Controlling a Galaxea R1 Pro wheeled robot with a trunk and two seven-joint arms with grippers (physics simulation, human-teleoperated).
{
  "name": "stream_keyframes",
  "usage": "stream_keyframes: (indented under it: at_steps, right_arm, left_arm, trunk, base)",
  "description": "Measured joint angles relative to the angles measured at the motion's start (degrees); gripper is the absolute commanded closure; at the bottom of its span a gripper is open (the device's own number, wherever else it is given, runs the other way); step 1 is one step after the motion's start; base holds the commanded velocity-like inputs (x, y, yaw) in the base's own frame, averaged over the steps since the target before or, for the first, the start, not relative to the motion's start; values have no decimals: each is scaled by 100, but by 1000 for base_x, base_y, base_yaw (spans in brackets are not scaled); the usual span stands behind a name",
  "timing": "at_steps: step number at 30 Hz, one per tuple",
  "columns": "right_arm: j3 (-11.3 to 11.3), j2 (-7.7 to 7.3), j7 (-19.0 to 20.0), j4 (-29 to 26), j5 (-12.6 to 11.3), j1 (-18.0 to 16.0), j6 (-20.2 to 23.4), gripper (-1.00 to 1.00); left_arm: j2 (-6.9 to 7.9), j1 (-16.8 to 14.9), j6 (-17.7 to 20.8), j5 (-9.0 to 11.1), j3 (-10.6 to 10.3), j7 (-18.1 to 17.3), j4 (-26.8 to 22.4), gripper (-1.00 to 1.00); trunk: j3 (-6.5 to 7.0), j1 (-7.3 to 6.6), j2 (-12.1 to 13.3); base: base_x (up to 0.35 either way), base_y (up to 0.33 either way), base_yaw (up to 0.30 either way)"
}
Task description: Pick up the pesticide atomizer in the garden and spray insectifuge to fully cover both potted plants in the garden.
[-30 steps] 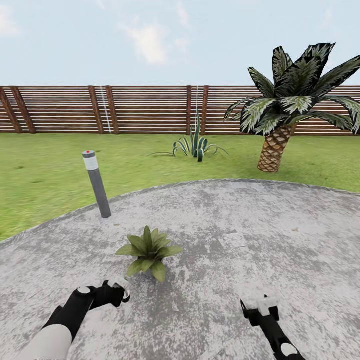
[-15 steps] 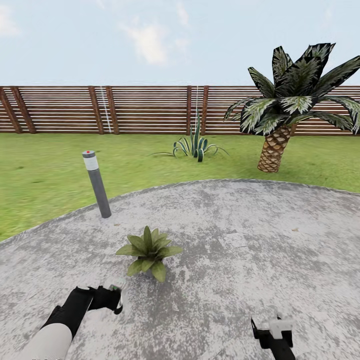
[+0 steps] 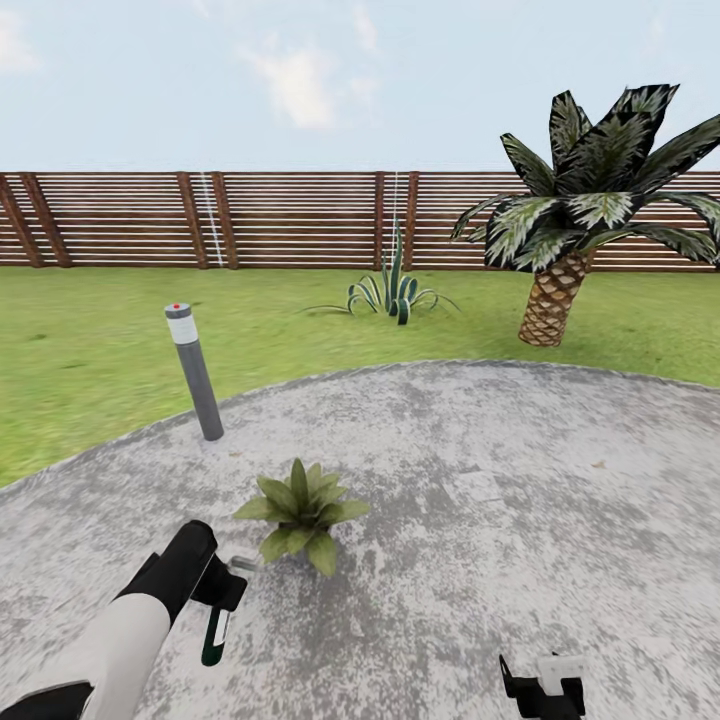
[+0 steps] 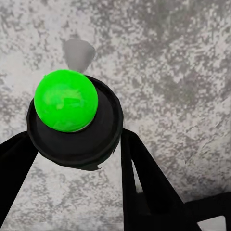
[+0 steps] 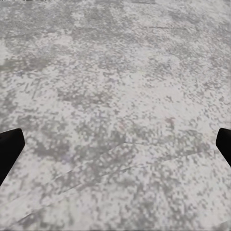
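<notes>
One potted plant (image 3: 300, 510) serves as the landmark: a low rosette of pointed green leaves standing on the grey paved patio (image 3: 520, 470). Left of it and nearer the robot, the left gripper (image 3: 222, 607) holds the pesticide atomizer (image 3: 214, 636), a slim dark green bottle with a white label, hanging below the gripper and tilted. In the left wrist view the black fingers (image 4: 139, 173) close on either side of a round dark body topped by a bright green dome (image 4: 66, 100), so the grasp sits on the bottle's upper part.

Judged from its slim form, the bottle is light and rigid, with smooth sides that may slip or swing; a hold across the body near the head keeps the nozzle pointable at the leaves.

Behind the plant and to its left stands a grey bollard lamp (image 3: 194, 372). Right of the plant and nearer the robot, the right gripper (image 3: 545, 686) is spread wide and empty above the paving.
</notes>
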Motion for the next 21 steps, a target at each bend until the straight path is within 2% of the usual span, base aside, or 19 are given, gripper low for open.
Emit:
stream_keyframes:
  at_steps: [9,14,16,18,19,21]
  right_arm:
    - [0,0,0,0,4,0,1,-100]
    - [0,-1,0,0,4,0,0,-100]
    - [0,-2,0,0,4,0,0,-100]
    - [0,-1,0,0,5,0,0,-100]
    - [0,0,0,0,5,0,0,-100]
    - [0,0,0,0,5,0,0,-100]
  left_arm:
    - [-7,-5,2,7,-5,2,32,100]
    - [-9,-15,14,11,-24,-13,35,100]
    - [-3,-34,14,9,-38,-146,36,100]
    - [33,-44,15,-21,-63,-443,36,100]
    - [76,-55,20,-37,-172,-729,36,100]
    - [158,-63,18,-80,-443,-912,36,100]
  trunk:
    - [0,-3,0]
    - [0,0,0]
    - [0,1,0]
    - [0,1,0]
    - [0,1,0]
    - [0,1,0]
  base:
    - [295,28,0]
    - [79,19,0]
    - [8,2,0]
    - [2,1,0]
    - [0,0,0]
    - [0,0,0]
